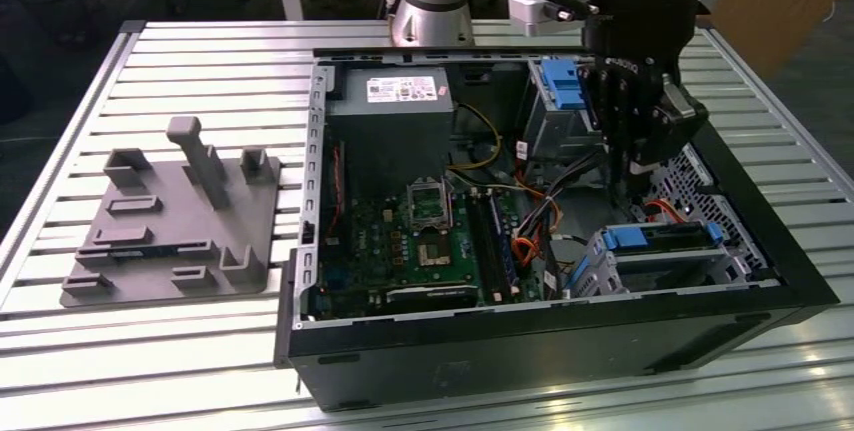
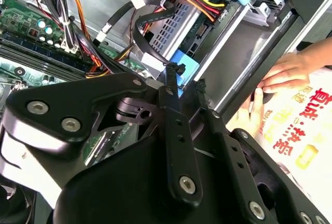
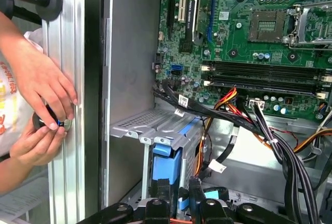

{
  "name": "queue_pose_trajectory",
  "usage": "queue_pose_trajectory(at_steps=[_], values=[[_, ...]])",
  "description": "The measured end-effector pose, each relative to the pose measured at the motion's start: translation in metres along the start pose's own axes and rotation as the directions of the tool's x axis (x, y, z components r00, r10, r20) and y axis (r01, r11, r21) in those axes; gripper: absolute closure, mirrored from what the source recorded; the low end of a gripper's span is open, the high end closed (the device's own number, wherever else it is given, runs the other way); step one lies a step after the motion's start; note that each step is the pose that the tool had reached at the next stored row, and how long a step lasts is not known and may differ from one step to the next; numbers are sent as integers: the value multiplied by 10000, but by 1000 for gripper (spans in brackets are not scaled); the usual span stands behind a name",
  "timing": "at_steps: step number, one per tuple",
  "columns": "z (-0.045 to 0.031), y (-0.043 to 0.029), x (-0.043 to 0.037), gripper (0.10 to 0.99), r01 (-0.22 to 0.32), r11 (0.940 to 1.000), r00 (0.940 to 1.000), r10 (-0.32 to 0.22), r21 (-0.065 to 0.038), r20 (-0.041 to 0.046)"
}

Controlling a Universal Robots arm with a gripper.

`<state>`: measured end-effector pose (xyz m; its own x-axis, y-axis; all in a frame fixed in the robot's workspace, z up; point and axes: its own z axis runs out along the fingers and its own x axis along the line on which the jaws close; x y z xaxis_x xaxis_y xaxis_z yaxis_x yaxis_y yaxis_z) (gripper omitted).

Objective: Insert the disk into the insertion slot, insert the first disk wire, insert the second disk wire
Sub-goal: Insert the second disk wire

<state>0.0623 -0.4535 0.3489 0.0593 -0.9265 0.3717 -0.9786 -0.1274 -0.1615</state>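
table first: the slatted aluminium table [image 1: 200, 51] carries everything. the open computer case [image 1: 534, 336] lies on its side toward the exterior view's right edge of the table, and the silver arm [image 1: 434, 1] comes in over the case's far wall. a grey fixture plate [image 1: 147, 251] sits apart from the case, toward the table's edge at the exterior view's left.

inside the case, the green motherboard [image 1: 427, 241] covers the floor, with the grey power supply [image 1: 394, 91] at the far wall. down in the case's near corner at the exterior view's right stands the insertion slot [image 1: 667, 269], the perforated silver cage, and the disk [image 1: 663, 236] is seated in it, its blue carrier showing at the top. a short loop of the first disk wire [image 1: 655, 211], red-orange, shows just behind that carrier.

in the second wrist view, the gripper [image 2: 187, 77] hangs inside the case close to the cage. the jaws are drawn in on the small black plug [image 2: 185, 60] of the second disk wire [image 2: 139, 24], whose dark cable arcs up and away from the fingertips. the plug is held in the air, near the cage but not touching it.

at the table's edge outside the case wall, a person's hand [image 2: 284, 73] rests with fingers spread. in the first wrist view, two hands [image 3: 44, 86] pinch a small dark piece against the aluminium.
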Motion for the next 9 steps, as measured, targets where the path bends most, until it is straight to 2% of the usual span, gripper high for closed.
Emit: queue_pose_trajectory(at_steps=[9], values=[[34, 6, -13, 796, -6, 10000, 10000, 6, -2, 2]])
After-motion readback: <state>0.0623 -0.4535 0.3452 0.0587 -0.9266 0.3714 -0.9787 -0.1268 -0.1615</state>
